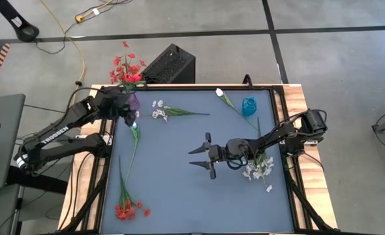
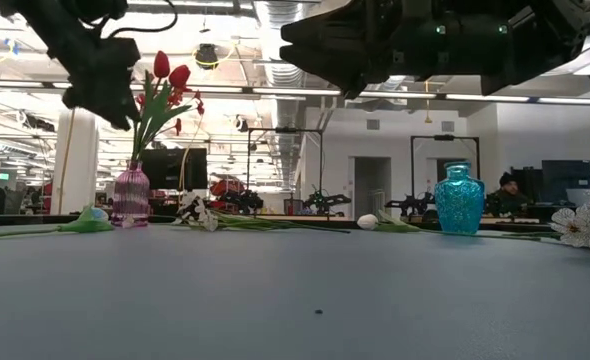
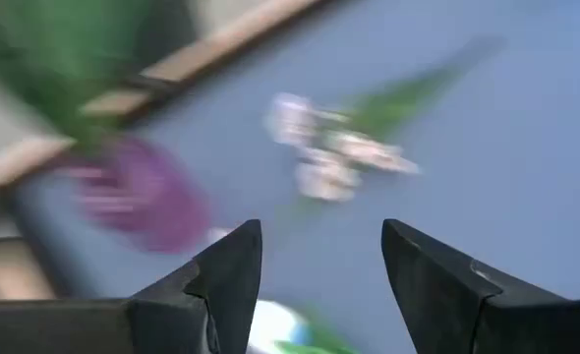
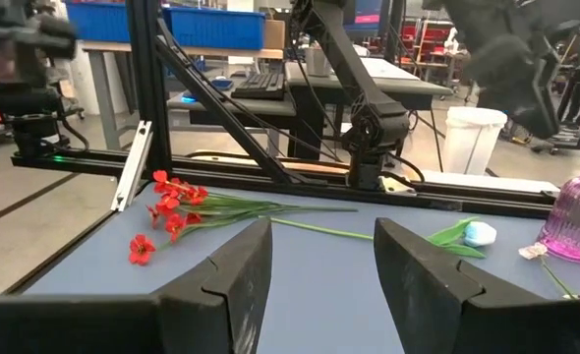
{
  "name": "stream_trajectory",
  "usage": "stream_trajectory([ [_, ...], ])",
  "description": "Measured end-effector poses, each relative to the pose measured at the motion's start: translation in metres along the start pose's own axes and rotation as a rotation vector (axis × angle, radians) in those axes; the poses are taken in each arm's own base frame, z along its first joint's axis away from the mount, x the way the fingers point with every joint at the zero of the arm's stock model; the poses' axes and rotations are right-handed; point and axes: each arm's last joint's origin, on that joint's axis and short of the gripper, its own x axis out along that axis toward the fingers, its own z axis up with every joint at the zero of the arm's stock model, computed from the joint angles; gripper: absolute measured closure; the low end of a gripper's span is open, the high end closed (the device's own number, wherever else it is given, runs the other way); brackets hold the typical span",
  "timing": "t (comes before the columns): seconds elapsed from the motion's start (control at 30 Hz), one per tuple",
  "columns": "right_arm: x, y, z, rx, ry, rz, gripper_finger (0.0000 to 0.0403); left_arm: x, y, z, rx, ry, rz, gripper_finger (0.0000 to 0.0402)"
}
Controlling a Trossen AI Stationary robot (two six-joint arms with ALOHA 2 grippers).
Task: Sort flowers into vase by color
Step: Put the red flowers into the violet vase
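While left gripper [image 1: 132, 116] hovers beside pink vase [image 1: 133, 101], mat centre bare

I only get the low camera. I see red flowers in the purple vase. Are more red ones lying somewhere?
Observer: Yes. The high view shows a red bunch lying flat near the table's left corner, far from both vases.
Operator: Is the right claw holding anything?
Observer: No. The right gripper is open and empty over the middle of the table.
Operator: And the left one?
Observer: The left gripper is open and empty too, close to the purple vase.
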Motion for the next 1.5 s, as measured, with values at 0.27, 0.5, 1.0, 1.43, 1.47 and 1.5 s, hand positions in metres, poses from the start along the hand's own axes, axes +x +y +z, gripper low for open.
stream_trajectory([
  [0.27,-0.001,0.005,0.000,0.000,0.000,0.015,0.0198,0.003,-0.038,-0.023,0.036,0.187,-0.413,0.0203],
  [0.5,-0.002,0.014,0.000,0.000,0.000,0.043,0.0198,-0.008,-0.071,-0.048,0.083,0.324,-0.508,0.0203],
  [1.0,-0.002,0.018,0.000,0.009,0.001,0.055,0.0198,-0.035,-0.129,-0.115,0.581,0.564,-0.659,0.0203],
  [1.43,-0.002,0.018,0.000,0.010,0.002,0.055,0.0198,-0.006,-0.168,-0.188,1.101,0.898,-0.501,0.0203],
  [1.47,-0.002,0.018,0.000,0.010,0.002,0.055,0.0198,-0.005,-0.170,-0.189,1.127,0.904,-0.497,0.0203],
  [1.5,-0.002,0.019,0.000,0.010,0.002,0.056,0.0198,-0.004,-0.172,-0.190,1.158,0.911,-0.494,0.0203],
])
